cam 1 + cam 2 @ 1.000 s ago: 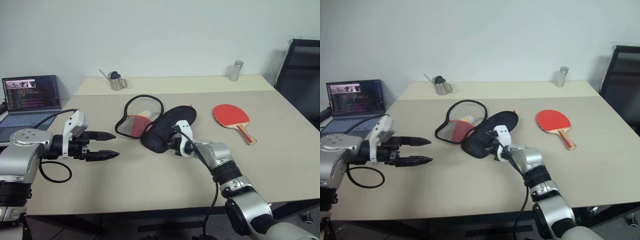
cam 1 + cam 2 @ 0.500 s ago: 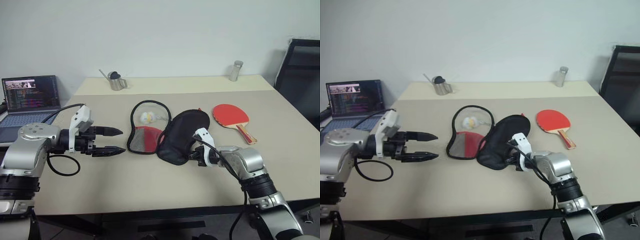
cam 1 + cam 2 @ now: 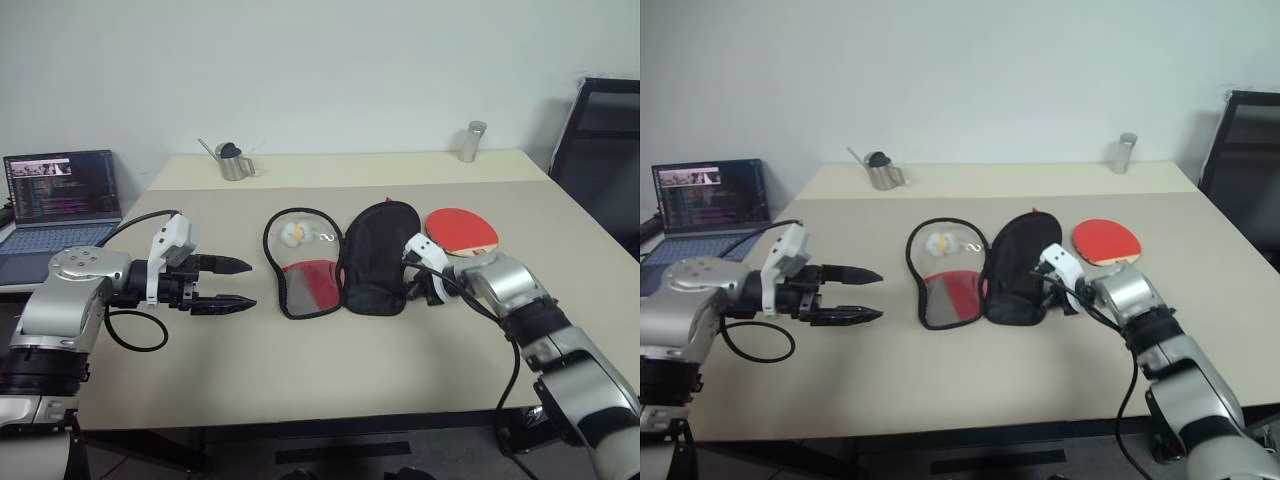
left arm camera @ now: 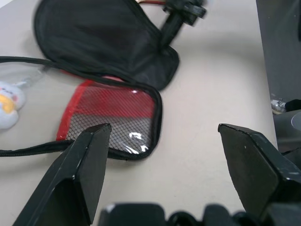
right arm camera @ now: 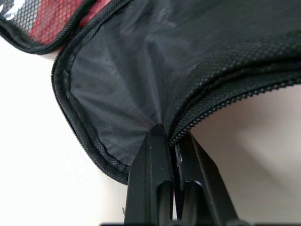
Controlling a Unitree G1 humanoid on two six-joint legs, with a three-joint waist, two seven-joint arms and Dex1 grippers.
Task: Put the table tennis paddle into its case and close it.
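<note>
While the right gripper (image 3: 425,287) pinched the limp case (image 3: 345,262) by its zipper edge, left gripper (image 3: 232,284) gaped empty at nine o'clock of it, the stiff, light table tennis paddle (image 3: 464,230) at two o'clock, best taken by its handle.

paddle (image 3: 462,228): handle and near edge hidden behind right arm | laptop (image 3: 58,200): cut off at frame edge | case (image 5: 197,61): runs past right wrist view's edges | chair (image 3: 600,150): cut off

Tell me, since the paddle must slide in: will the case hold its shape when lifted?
Probably not. The case lies splayed flat, and its black fabric puckers where the right gripper pinches its zipper edge. It likely sags and folds.
</note>
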